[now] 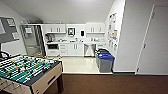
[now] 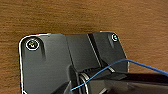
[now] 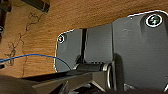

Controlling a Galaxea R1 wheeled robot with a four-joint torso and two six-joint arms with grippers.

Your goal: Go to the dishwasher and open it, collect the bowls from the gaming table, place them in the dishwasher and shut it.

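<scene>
Dishwasher (image 1: 89, 50) located at 12 o'clock, under the far kitchen counter (image 1: 75, 42), steel front closed. Table-football table (image 1: 27, 71) at 9 o'clock, near. Waste bins (image 1: 105, 61) at 1 o'clock. Finger state of both grippers: cannot tell. Brown wood-grain surface (image 2: 75, 15) below wrists.

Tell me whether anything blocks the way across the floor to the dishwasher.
Nothing visible does. The stainless-steel under-counter dishwasher stands at the far kitchenette wall, with open pale floor before it. The bins, only the front one with a blue lid, stand off to its right, the green-field table-football table at near left.
</scene>
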